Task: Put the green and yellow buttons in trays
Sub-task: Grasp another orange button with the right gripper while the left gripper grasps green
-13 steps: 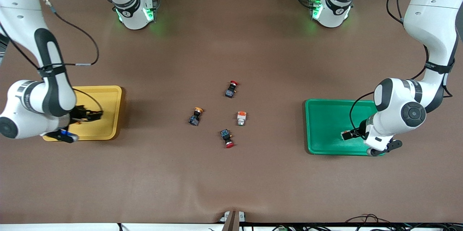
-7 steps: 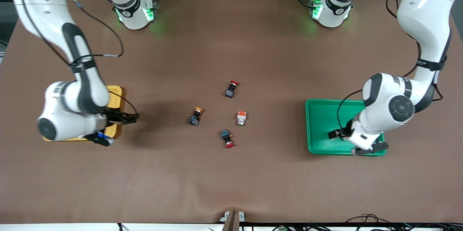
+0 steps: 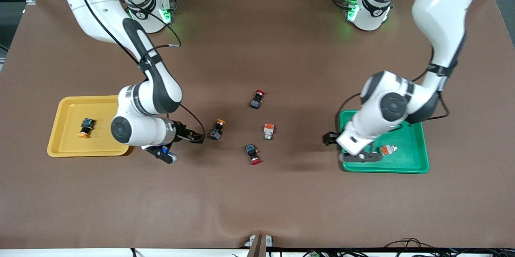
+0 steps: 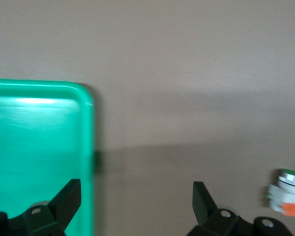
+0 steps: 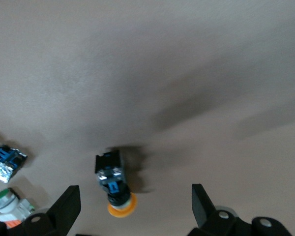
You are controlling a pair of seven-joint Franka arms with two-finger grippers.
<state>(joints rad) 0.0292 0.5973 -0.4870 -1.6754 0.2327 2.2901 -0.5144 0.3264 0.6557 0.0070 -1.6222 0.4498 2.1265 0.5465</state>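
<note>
About halfway by my reckoning: the yellow tray (image 3: 64, 106) holds one yellow-capped button (image 3: 85, 127), the green tray (image 3: 406, 164) one white button (image 3: 387, 149). Left on the table (image 3: 257, 200): one yellow-capped button (image 3: 217, 129), one white button (image 3: 268, 131), two red-capped switches (image 3: 257, 99). Right gripper (image 3: 200, 138) and left gripper (image 3: 328, 138) hover with fingers spread, empty.

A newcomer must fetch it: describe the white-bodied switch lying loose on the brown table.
Start at the brown table and find the cluster of four small push-button switches midway between the yellow plastic tray and the green plastic tray. The white-bodied switch lies at the cluster's edge toward the green tray. Alone there, it has a white body with an orange band; its neighbours are black-and-blue.
</note>
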